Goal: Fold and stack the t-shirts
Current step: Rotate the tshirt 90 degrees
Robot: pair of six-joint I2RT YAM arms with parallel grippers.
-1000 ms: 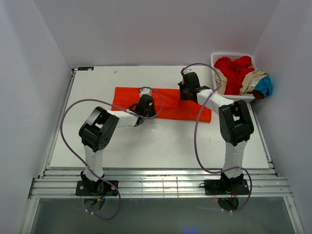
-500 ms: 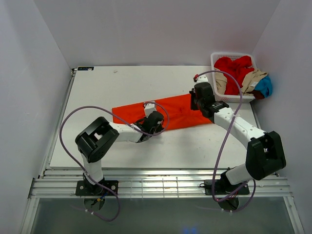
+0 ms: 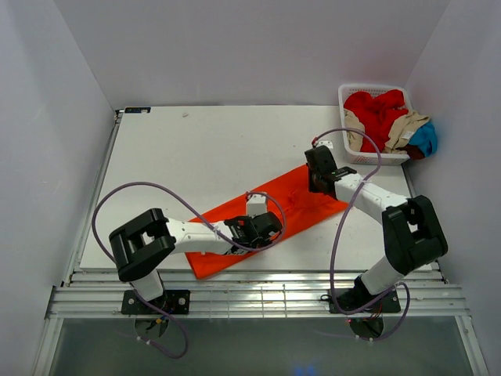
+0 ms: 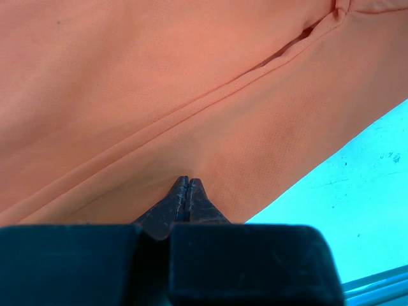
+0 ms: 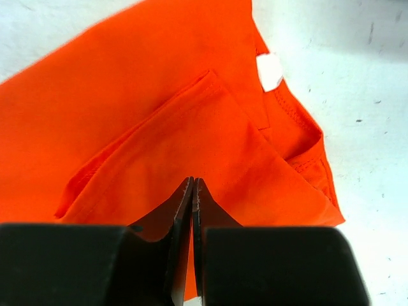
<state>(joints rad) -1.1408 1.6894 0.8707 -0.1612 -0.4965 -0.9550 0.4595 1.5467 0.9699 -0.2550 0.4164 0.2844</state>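
The bright orange t-shirt (image 3: 291, 197) lies as a long folded strip, slanting from the table's near edge at the left up toward the right. My left gripper (image 3: 263, 228) is shut on its middle. In the left wrist view the closed tips (image 4: 186, 180) press into the orange cloth (image 4: 159, 83). My right gripper (image 3: 318, 177) is shut on the strip's far right end. In the right wrist view (image 5: 193, 180) the shirt (image 5: 159, 95) shows a folded sleeve and a white label. Red (image 3: 376, 110), tan (image 3: 408, 125) and blue (image 3: 427, 139) shirts are piled in the basket.
The white lattice basket (image 3: 345, 93) stands at the far right corner of the white table (image 3: 196, 149). White walls close in the left, back and right. The slatted metal rail (image 3: 258, 294) runs along the near edge by the arm bases.
Both grippers moved toward the near edge with the orange shirt, the left one farthest. The strip swung from lying across the table's middle to a slant, its left end near the front edge.
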